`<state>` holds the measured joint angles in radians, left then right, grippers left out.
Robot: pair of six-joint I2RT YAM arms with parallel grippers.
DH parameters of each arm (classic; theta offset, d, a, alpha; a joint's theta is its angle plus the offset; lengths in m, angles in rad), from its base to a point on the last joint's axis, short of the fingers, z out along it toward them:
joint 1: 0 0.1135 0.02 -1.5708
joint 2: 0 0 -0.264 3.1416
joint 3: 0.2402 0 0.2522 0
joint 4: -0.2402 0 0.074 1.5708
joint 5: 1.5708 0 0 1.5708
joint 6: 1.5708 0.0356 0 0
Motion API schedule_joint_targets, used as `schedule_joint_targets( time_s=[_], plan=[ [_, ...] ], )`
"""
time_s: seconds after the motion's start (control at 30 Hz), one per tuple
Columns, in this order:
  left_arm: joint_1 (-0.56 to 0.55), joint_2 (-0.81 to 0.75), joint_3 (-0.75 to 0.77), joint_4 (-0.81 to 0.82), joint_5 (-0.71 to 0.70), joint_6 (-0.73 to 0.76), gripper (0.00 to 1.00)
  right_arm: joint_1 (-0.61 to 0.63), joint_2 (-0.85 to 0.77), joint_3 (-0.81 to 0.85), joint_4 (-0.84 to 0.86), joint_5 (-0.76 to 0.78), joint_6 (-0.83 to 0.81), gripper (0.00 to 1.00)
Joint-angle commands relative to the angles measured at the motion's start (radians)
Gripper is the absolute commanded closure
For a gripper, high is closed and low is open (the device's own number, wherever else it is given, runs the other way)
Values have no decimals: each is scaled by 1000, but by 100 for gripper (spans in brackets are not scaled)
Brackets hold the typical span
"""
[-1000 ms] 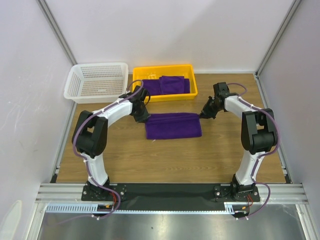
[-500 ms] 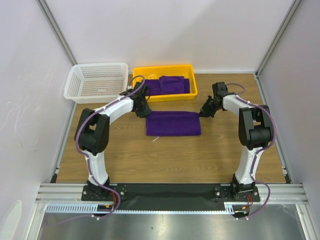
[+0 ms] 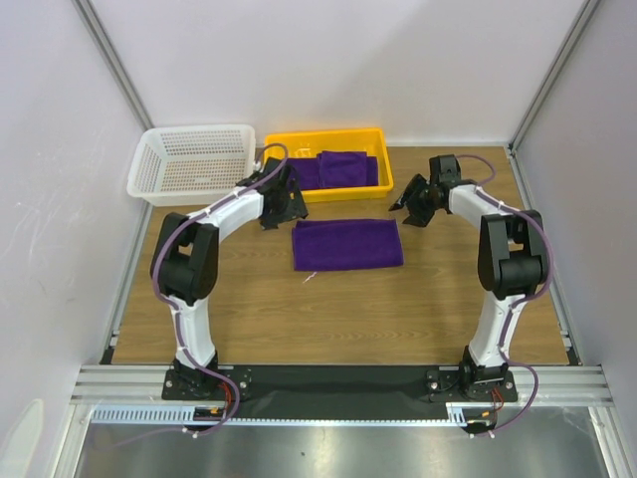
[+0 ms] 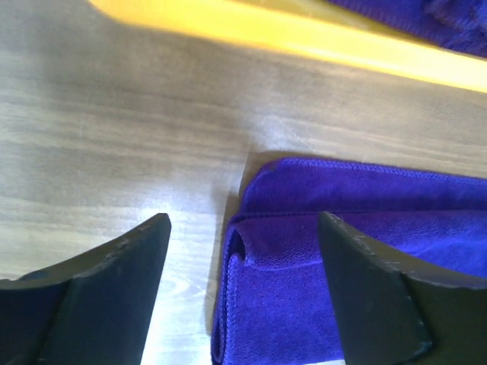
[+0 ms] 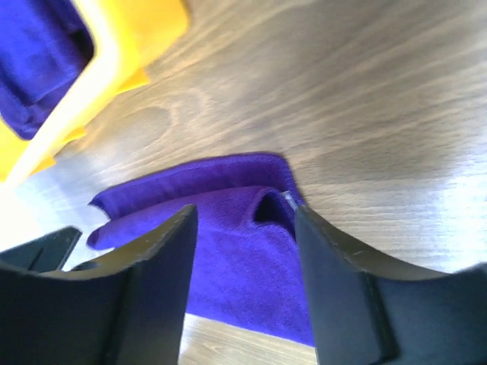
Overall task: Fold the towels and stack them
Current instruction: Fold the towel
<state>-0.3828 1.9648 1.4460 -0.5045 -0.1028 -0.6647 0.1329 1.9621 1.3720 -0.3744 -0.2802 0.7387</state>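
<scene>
Squarely between them, the folded towel (image 3: 347,244) lay with its long axis running from the left gripper (image 3: 283,210) to the right gripper (image 3: 409,205), both spread wide and empty, each hovering just above one end, neither nearer.

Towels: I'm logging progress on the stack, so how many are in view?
3. One folded towel lies on the table; two more sit in the yellow tray, a left towel and a right towel. Others may be hidden beneath.
</scene>
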Motion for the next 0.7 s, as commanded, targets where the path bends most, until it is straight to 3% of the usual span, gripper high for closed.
schedule_joint_targets(
  time_s=[0.0, 0.07, 0.3, 0.47, 0.67],
  plan=[
    [9, -87, -2, 72, -21, 71, 13, -1, -95, 26, 57, -54, -100, 38],
    [9, -168, -45, 118, -23, 94, 11, -1, -121, 10, 57, -50, -130, 37],
    [-10, -412, -385, 394, 176, 36, 16, 11, -252, -151, 182, -172, -174, 44],
    [-44, -397, -461, 561, 238, -30, 19, 43, -209, -208, 276, -240, -159, 49],
    [-51, -284, -463, 687, 220, -58, 20, 45, -129, -194, 330, -202, -111, 50]
  ],
)
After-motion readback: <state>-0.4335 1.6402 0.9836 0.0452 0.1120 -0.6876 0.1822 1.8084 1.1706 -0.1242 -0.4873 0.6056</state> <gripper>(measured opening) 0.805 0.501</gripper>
